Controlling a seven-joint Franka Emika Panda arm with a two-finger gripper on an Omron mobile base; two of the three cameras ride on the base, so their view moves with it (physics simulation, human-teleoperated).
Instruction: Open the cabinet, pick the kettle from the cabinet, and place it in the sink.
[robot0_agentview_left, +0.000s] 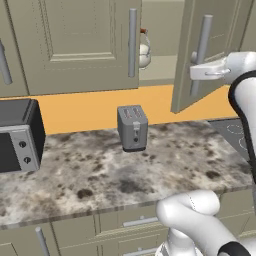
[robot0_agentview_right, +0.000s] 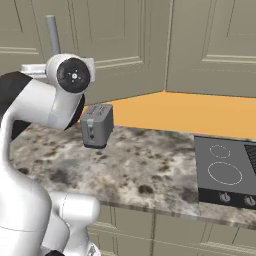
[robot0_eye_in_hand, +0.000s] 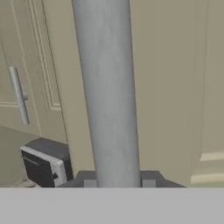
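1. Cabinet (robot0_agentview_left: 75, 45) opening is the step in hand: its right door (robot0_agentview_left: 210, 50) stands swung partly out from the frame, while the left door is flat and closed.
2. Gripper (robot0_agentview_left: 200, 72) is clenched on the right door's handle (robot0_agentview_left: 200, 52); in the hand view the grey bar runs up between the 2 dark fingertips (robot0_eye_in_hand: 85, 178), which sit on either side of it.
3. Kettle (robot0_agentview_left: 144, 50) sits on the cabinet shelf, visible in the gap between the 2 doors, its wire handle arched above the cream body. Part of it is hidden behind the left door's edge.
4. Sink cannot be located from these views; the counter (robot0_agentview_left: 100, 170) holds a toaster (robot0_agentview_left: 132, 127) and a microwave (robot0_agentview_left: 17, 135), with a cooktop (robot0_agentview_right: 225, 175) to the right.
5. Next move, as I judge it: pull the door wider so the arm has room, then let go of the bar and reach into the gap for the kettle, keeping clear of the door edge.
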